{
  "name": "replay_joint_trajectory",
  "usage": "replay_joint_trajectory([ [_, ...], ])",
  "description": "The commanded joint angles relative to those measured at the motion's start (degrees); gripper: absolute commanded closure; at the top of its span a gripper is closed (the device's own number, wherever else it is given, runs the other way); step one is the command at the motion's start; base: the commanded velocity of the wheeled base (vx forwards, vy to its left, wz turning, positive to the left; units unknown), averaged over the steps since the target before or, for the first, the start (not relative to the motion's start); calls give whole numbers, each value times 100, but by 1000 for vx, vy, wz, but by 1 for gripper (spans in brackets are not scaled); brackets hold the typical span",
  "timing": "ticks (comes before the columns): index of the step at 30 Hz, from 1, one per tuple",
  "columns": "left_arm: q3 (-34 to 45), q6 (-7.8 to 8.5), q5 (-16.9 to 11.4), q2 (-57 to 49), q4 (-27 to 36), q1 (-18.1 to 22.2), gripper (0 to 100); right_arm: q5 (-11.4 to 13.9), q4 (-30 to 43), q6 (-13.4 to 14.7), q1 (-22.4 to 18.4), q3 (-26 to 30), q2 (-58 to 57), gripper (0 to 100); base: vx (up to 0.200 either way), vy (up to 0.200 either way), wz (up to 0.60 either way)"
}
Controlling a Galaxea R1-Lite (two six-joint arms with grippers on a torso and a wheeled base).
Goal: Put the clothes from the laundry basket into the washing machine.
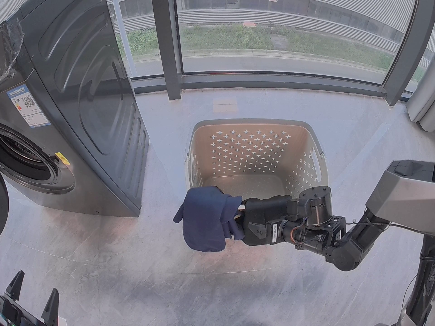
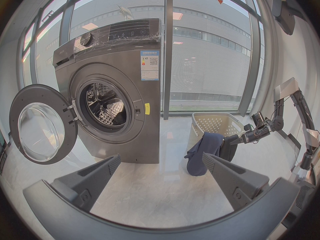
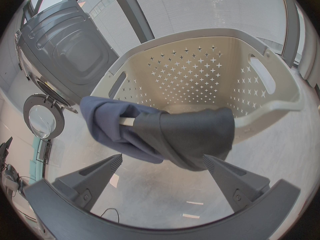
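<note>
A beige laundry basket [image 1: 253,123] [image 2: 213,115] [image 3: 200,34] stands on the floor, its inside bare. Over its near rim hang a navy cloth [image 1: 206,218] [image 2: 203,150] [image 3: 106,124] and, beside it, a dark grey cloth [image 2: 228,147] [image 3: 193,134]. My right gripper [image 3: 161,156] [image 1: 242,222] is open at that rim, with the grey cloth's lower edge hanging between its fingertips. The washing machine [image 1: 90,96] [image 2: 113,84] [image 3: 66,50] is at the left, its round door [image 2: 40,130] swung open and the drum [image 2: 105,107] dark. My left gripper [image 2: 159,156] [image 1: 36,286] hovers open, low at the front left.
A window wall with a dark post [image 1: 165,37] runs behind the basket and machine. A curtain [image 1: 423,100] hangs at the far right. Bare tiled floor [image 1: 136,259] lies between the basket and the machine's front. A thin cable [image 3: 110,214] lies on the floor.
</note>
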Motion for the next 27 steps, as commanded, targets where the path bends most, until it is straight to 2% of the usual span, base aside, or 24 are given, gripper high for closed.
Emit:
replay_joint_trajectory([
  [1, 101, -4, -2, -49, -5, -2, 0, 1, -33, -36, -111, -352, 316, 0, 0, 0, 0],
  [17, 101, -4, -2, -49, 4, -2, 0, 9, -261, -151, -331, -871, 685, 0, 0, 0, 0],
  [18, 101, -4, -2, -49, 4, -2, 0, 9, -270, -159, -357, -871, 685, 100, 0, 0, 0],
  [27, 101, -13, -2, -49, -5, -2, 0, 18, -446, -168, -287, -792, 667, 100, 0, 0, 0],
])
